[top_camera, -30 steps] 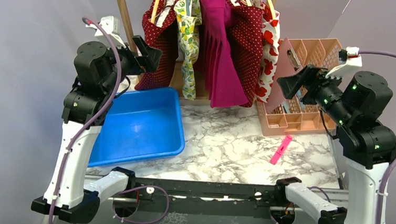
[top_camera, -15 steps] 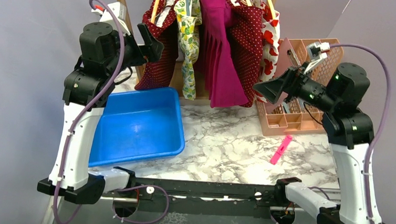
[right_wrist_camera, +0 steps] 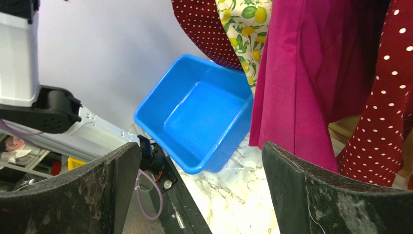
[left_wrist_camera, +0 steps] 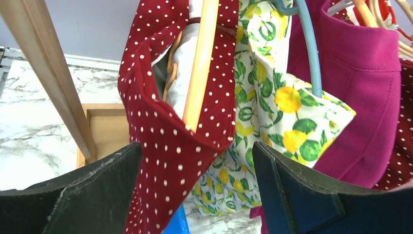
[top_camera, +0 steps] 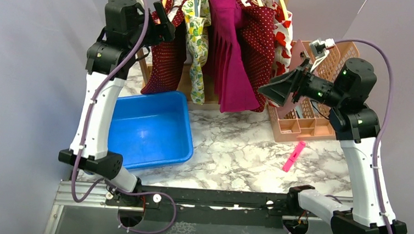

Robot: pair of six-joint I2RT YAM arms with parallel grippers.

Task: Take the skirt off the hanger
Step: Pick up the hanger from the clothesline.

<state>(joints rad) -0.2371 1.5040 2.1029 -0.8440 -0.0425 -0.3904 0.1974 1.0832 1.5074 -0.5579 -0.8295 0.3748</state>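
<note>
A dark red skirt with white dots point(top_camera: 167, 64) hangs on a pale orange hanger point(top_camera: 164, 4) at the left end of the rack. My left gripper point(top_camera: 164, 28) is raised to its top edge. In the left wrist view the jaws stand open on either side of the dotted skirt point(left_wrist_camera: 175, 136), just below the hanger point(left_wrist_camera: 199, 73), and do not pinch the cloth. My right gripper point(top_camera: 270, 91) is open and holds nothing. It hovers by the lower right edge of a magenta skirt point(top_camera: 233, 69).
A lemon-print garment point(top_camera: 196, 39) hangs between the two skirts, with more dotted and floral clothes to the right. A blue bin point(top_camera: 149, 129) sits under the rack's left side. A pink basket point(top_camera: 314, 119) and a pink marker point(top_camera: 294, 156) lie at right. A slanted wooden pole point(top_camera: 128, 12) stands behind my left arm.
My left arm has risen and reached in to the top of the dotted skirt. My right arm has swung left and forward toward the magenta skirt.
</note>
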